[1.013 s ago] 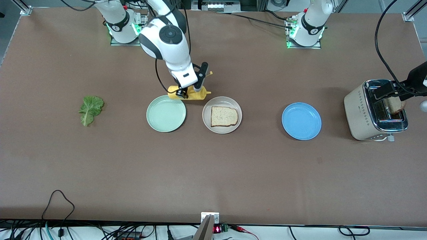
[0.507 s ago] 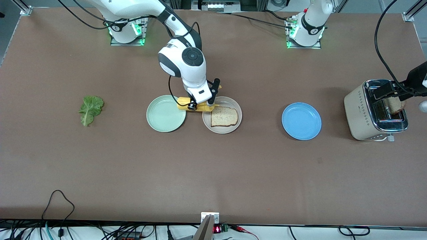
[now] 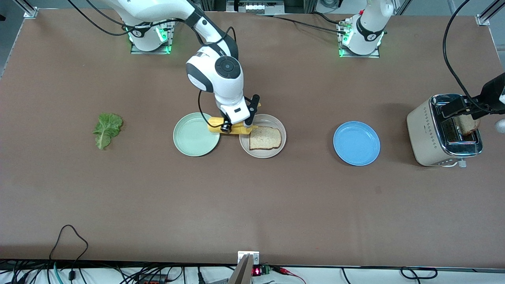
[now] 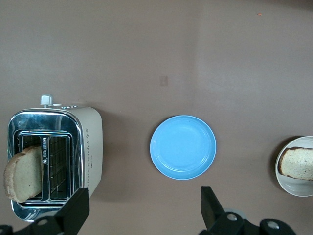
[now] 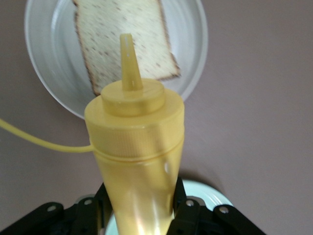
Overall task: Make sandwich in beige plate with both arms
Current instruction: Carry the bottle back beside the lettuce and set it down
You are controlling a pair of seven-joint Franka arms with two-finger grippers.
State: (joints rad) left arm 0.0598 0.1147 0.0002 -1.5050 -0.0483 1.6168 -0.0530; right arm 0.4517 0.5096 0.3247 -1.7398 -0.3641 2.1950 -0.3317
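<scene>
Brown table [image 3: 252, 205] first, as the ground for every risk. Toaster [image 3: 428, 130] at the left arm's end, at three o'clock from the blue plate [image 3: 356, 143]. Over it, left gripper [image 3: 467, 110], spread wide in the left wrist view and holding nothing. Could knock the toaster askew or wedge the second bread slice [image 4: 22, 174] in its slot if lowered off-line. Mint-green plate [image 3: 196, 134] just at nine o'clock of the beige plate [image 3: 262, 155], near enough to catch stray sauce. Right gripper [image 3: 236, 126] over the beige plate's ten o'clock rim, clamped on a yellow squeeze bottle [image 5: 134, 142], nozzle aimed at the bread slice [image 3: 265, 137] lying in that plate. Might squirt onto rim or table if squeezed from this far toward the edge, or crush out too much under a hard grip. Lettuce leaf [image 3: 106, 129] well apart at nine o'clock, toward the right arm's end, untouched, so sandwich judged barely begun. Hard to make out: how deep the toaster slice sits, cut off by the slot. Also unclear: thin yellow strand [image 5: 44, 142] trailing from the bottle, whether tether or sauce.
</scene>
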